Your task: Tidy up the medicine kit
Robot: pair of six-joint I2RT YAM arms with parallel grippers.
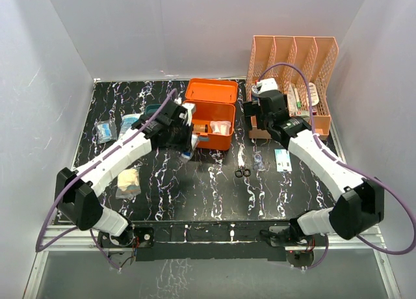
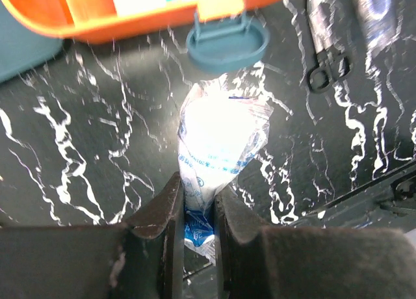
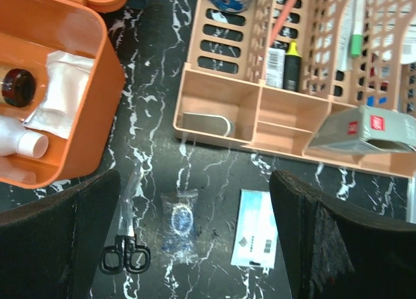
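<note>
The orange medicine kit [image 1: 221, 142] stands open at the table's middle back, lid [image 1: 211, 90] tipped back. It holds a brown bottle [image 3: 16, 83], a white bottle [image 3: 23, 143] and a white gauze packet [image 3: 58, 94]. My left gripper [image 1: 188, 147] is shut on a white and blue plastic packet [image 2: 218, 143], held over the table just in front of the kit's blue-grey latch [image 2: 227, 42]. My right gripper [image 1: 255, 119] is open and empty, above the table between the kit and the peach organizer [image 1: 292, 78].
Black-handled scissors [image 3: 125, 250], a small clear packet [image 3: 179, 224] and a white-blue sachet [image 3: 255, 229] lie below the right gripper. A teal tray [image 1: 153, 110] sits left of the kit. Two packets [image 1: 105, 130] and a beige roll [image 1: 128, 181] lie at the left.
</note>
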